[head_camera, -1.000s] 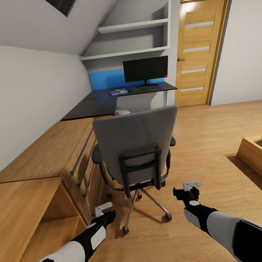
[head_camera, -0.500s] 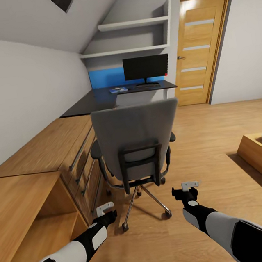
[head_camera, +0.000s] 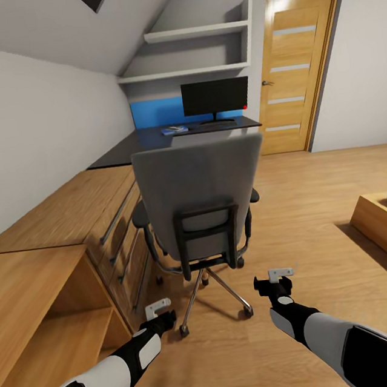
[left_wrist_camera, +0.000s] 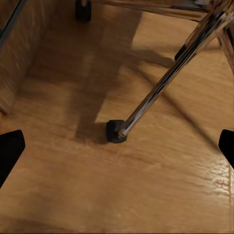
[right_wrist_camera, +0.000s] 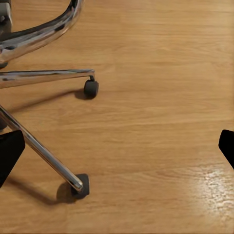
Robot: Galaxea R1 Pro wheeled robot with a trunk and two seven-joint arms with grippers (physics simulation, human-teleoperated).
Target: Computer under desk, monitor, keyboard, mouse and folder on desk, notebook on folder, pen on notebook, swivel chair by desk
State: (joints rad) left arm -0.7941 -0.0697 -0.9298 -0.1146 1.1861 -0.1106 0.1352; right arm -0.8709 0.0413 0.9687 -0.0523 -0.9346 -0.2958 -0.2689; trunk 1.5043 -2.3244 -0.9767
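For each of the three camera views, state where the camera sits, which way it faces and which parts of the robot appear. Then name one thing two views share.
Head view: high on the robot, facing forward and down at the swivel chair, desk and monitor; both forearms, left gripper, right gripper.
Left wrist view: facing the floor; dark fingertips at the picture's edges.
Right wrist view: likewise, fingertips.
Shared: both wrist views show the chair's chrome legs and castors.

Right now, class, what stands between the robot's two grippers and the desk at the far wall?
In the head view, the swivel chair stands between the grippers and the desk, its grey backrest facing the robot.
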